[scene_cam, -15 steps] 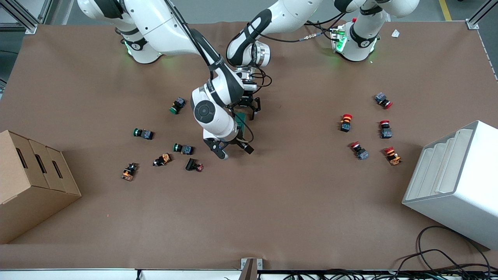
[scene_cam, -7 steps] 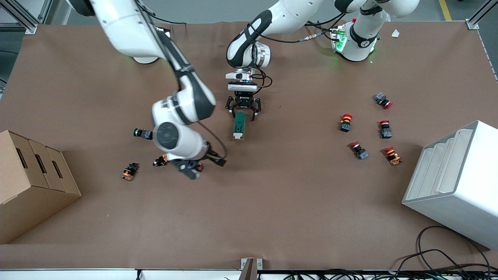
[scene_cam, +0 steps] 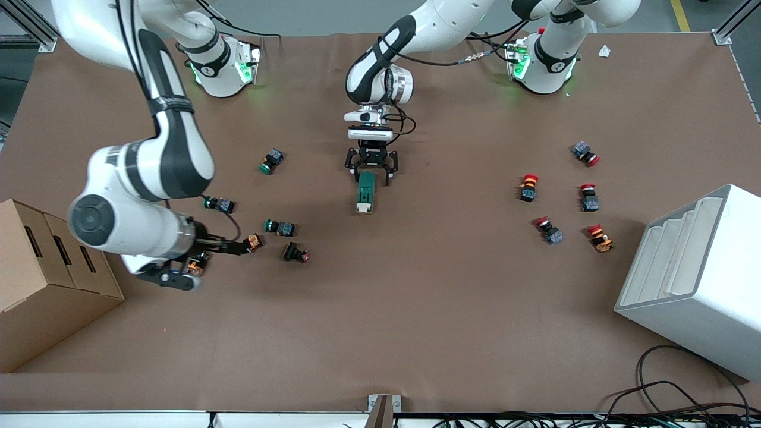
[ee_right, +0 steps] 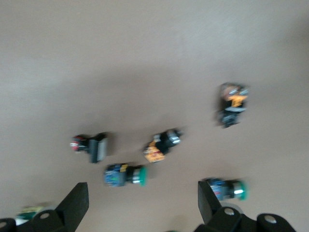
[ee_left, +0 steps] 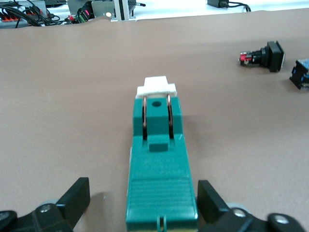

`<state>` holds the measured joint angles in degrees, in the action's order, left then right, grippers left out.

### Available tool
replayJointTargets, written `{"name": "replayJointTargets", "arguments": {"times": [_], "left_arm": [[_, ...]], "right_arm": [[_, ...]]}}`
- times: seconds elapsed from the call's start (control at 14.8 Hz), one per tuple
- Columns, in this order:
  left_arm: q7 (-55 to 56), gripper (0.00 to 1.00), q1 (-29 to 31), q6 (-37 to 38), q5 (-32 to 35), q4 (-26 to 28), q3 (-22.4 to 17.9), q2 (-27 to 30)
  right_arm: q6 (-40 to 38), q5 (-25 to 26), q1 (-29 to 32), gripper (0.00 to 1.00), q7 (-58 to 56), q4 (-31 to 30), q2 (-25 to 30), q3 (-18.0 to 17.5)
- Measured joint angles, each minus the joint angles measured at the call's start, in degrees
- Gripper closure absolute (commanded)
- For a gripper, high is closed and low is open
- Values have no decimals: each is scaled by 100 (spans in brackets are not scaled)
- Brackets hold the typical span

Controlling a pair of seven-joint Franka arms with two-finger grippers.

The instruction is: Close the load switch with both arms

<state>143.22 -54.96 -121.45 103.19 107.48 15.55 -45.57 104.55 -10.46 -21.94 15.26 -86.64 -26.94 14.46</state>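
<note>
The load switch lies flat mid-table, dark green with its white lever at the end nearer the front camera. In the left wrist view the switch runs lengthwise between the fingers. My left gripper is open and straddles the switch's end farther from the front camera, with a clear gap on one side only. My right gripper is open and empty, up over the pushbuttons near the cardboard box, well away from the switch.
Green, orange and black pushbuttons are scattered toward the right arm's end, and they also show in the right wrist view. Red pushbuttons lie toward the left arm's end. A cardboard box and a white rack stand at the table's two ends.
My right arm has swung from over the load switch toward the cardboard box, uncovering the switch. The left gripper and the switch have stayed in place.
</note>
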Motion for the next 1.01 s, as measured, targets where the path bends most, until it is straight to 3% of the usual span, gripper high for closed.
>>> {"name": "replayJointTargets", "arguments": {"times": [0.2,0.41,0.61,1.01], "left_arm": [[-29,1,125,-59,-54,-192,2,-1],[-483,1,200,-116,-537,-481,7,0],[-1230,1,201,-117,-1367,-892,18,2],[-3322,1,304,-115,-3296,-1861,12,111]], "right_arm": [[-466,195,-11,0,-642,41,376,359],[-1043,228,62,0,-816,120,1032,517],[-1593,367,102,0,-824,401,1345,520],[-2235,797,387,0,-1438,816,1341,528]]}}
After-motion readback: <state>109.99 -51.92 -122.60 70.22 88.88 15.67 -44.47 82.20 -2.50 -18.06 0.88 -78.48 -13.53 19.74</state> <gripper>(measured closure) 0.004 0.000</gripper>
